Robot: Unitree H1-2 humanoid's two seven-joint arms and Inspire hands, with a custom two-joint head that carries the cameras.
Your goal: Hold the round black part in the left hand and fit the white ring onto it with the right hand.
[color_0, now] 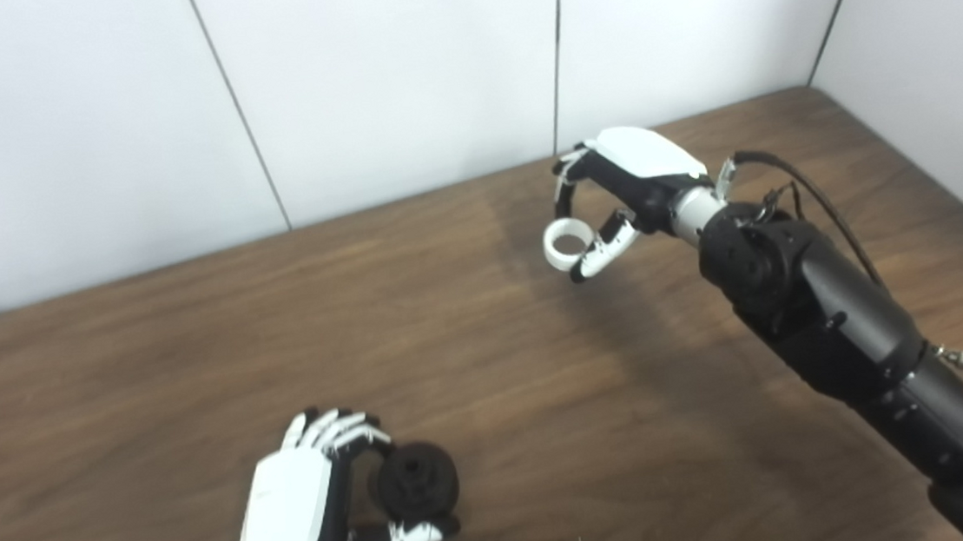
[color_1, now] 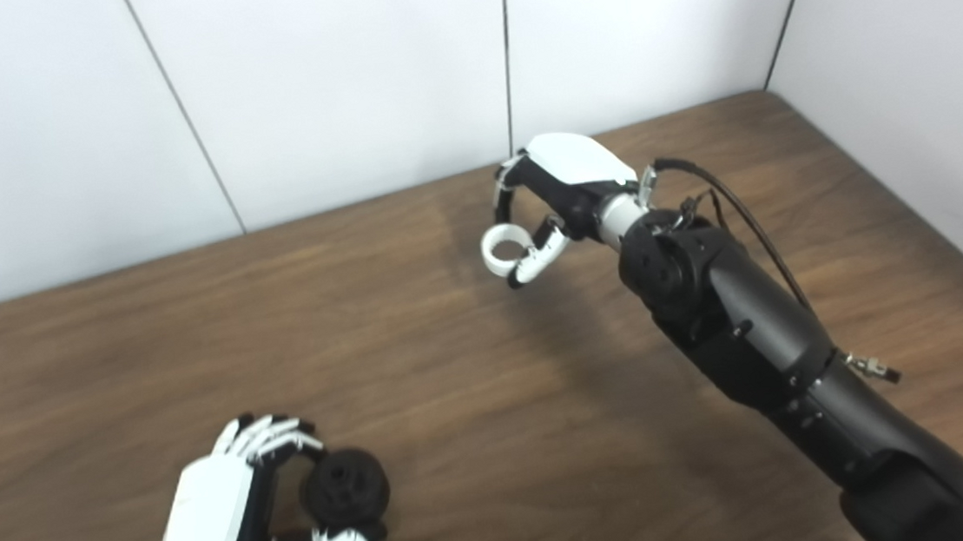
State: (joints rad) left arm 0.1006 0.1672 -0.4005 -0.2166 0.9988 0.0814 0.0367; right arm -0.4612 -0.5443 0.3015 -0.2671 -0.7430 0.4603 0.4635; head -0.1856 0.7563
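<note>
Round black ribbed part [color_0: 418, 480], wheel-like with a hub hole in its face: clasped in left hand [color_0: 310, 503] low at near edge of dark wooden bench [color_0: 192, 348], fingers [color_0: 334, 429] curled over top, thumb tucked beneath, face with hub turned roughly upward, toward cameras. Whether resting on bench surface or lifted just clear: cannot tell. Small white plastic ring [color_0: 566, 242]: pinched in right hand [color_0: 614, 193] between curled fingers above and thumb below, held up over far part of bench near white panelled wall [color_0: 395, 77], opening facing roughly upward and toward cameras. Both hands thus closed on their own pieces; pieces well apart, ring far and to right, black part near and to left. Step in hand, judged from this: both pick-ups done, bringing together not yet begun or only starting. Next move calls for: carrying ring down and across toward black part, turning right wrist so ring's opening lines up square with part's round face, keeping left hand steady. Likely trouble: light pinch on ring may slip if pressed on askew.
</note>
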